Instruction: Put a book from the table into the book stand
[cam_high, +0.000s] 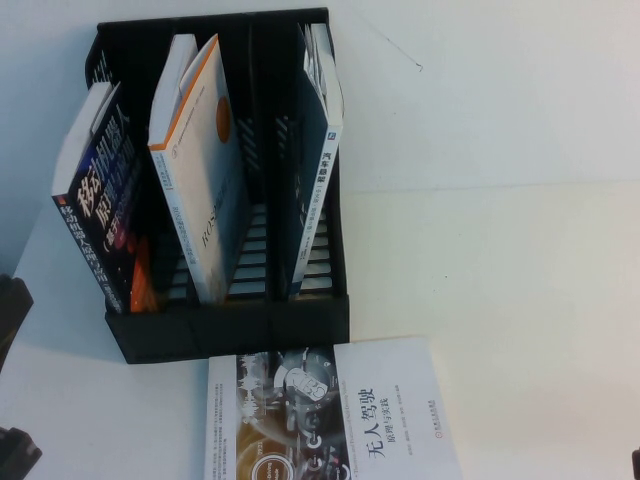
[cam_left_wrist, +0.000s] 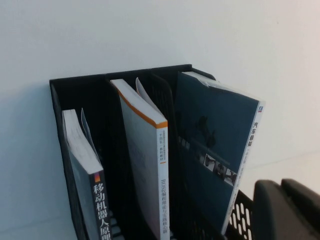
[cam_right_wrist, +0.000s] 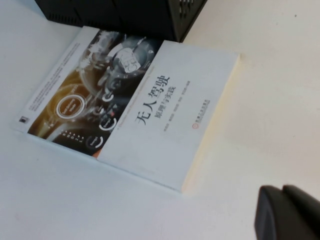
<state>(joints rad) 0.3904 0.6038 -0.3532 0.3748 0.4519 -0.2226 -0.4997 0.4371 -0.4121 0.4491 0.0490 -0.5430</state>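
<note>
Book stand (cam_high: 225, 335) on the table (cam_high: 520, 250): left compartment holds a dark-covered book (cam_high: 95, 215), middle the orange-edged white book (cam_high: 200, 170), right the teal-covered book (cam_high: 322, 130), upright. Half-photo, half-white book (cam_high: 335, 415) lies flat just before the stand. Left gripper (cam_left_wrist: 287, 210) beside the stand's left side, right gripper (cam_right_wrist: 290, 212) over bare table near the flat book; cannot tell how either claw stands.

The left gripper (cam_left_wrist: 287, 210) shows in its own wrist view only as a dark rounded part at the frame's corner. In the high view a dark piece at the left edge is probably the left arm (cam_high: 14, 310). The right gripper (cam_right_wrist: 289, 214) appears as a black rounded part, low over the table.
</note>
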